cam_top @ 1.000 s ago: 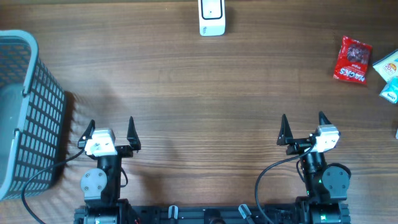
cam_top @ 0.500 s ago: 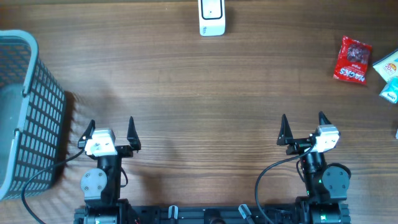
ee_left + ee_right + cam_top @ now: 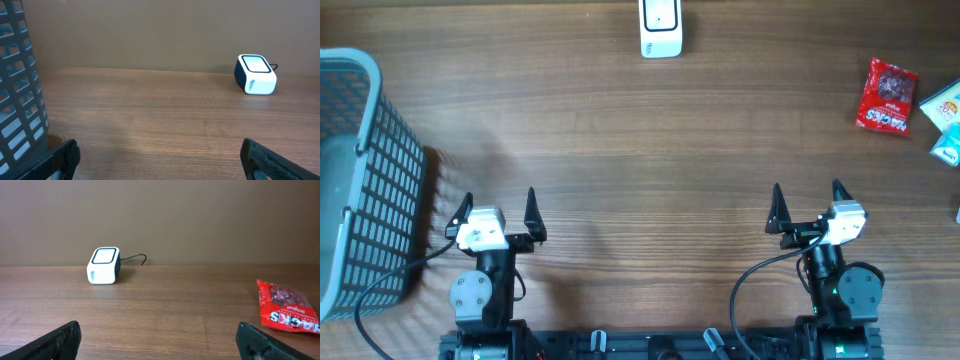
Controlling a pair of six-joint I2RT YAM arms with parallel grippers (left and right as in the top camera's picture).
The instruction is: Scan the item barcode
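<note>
A white barcode scanner (image 3: 660, 30) with a dark side and a cable stands at the table's far edge, also seen as the scanner (image 3: 255, 74) and the scanner (image 3: 104, 265). A red snack packet (image 3: 887, 96) lies flat at the far right, and the same packet (image 3: 285, 311) shows in the right wrist view. My left gripper (image 3: 500, 207) rests near the front left, open and empty; the left gripper (image 3: 160, 157) has bare wood between its fingers. My right gripper (image 3: 806, 203) sits near the front right, open and empty; the right gripper (image 3: 159, 340) is far short of the packet.
A grey mesh basket (image 3: 360, 180) stands at the left edge, close to the left arm; the basket (image 3: 17, 85) fills that view's left side. More packets (image 3: 945, 120), yellow and blue, lie at the right edge beyond the red one.
</note>
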